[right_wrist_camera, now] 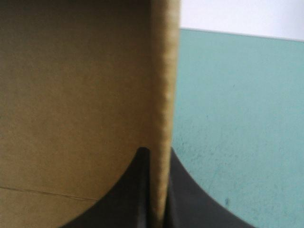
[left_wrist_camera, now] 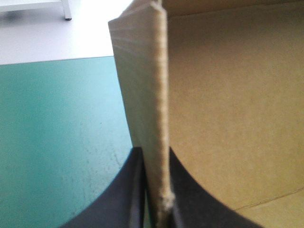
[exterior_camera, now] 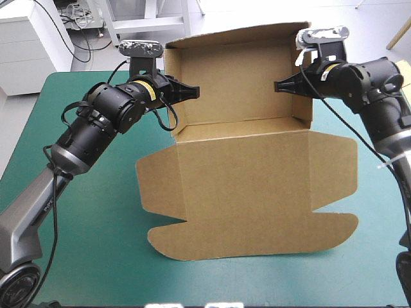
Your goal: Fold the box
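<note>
The left pincer [exterior_camera: 196, 92] is clenched on the left wall of the box [exterior_camera: 244, 90], and the right pincer [exterior_camera: 279, 85] on its right wall, the board edge pinched between black fingers [left_wrist_camera: 118, 199]. The brown box is held up between them, long axis running arm to arm, both arms equally near. Its back and side walls stand raised, seemingly upright. The lid [exterior_camera: 257, 186] slopes down toward the robot above the teal-green surface [exterior_camera: 96, 212].

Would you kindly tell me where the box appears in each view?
High view: box held above mid-table, far walls raised, side walls pinched.
Left wrist view: left wall edge-on between the jaws.
Right wrist view: right wall edge-on between the jaws.
Shared landmark: teal-green cover beside the box.
</note>
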Action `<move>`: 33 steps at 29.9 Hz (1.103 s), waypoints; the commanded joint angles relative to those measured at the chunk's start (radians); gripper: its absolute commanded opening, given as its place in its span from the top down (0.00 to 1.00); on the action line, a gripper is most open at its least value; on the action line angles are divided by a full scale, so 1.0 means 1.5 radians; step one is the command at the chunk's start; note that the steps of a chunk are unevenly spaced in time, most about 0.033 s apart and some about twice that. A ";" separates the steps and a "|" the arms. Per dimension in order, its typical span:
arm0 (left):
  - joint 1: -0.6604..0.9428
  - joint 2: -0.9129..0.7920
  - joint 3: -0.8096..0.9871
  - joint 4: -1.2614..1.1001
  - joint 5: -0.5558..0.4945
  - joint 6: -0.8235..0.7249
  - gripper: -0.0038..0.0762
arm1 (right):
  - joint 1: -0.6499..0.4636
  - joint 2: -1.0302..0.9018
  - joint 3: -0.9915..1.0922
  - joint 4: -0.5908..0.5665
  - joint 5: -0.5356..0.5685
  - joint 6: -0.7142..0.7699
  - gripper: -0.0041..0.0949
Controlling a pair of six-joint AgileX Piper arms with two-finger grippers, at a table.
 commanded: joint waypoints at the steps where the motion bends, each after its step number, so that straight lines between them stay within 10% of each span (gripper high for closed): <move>1: -0.013 -0.006 -0.022 -0.009 -0.042 0.014 0.96 | 0.007 0.017 -0.020 0.070 0.008 -0.015 0.97; 33: 0.067 0.201 -0.021 -0.270 0.134 0.224 0.96 | 0.007 0.239 -0.020 0.123 0.136 -0.030 0.98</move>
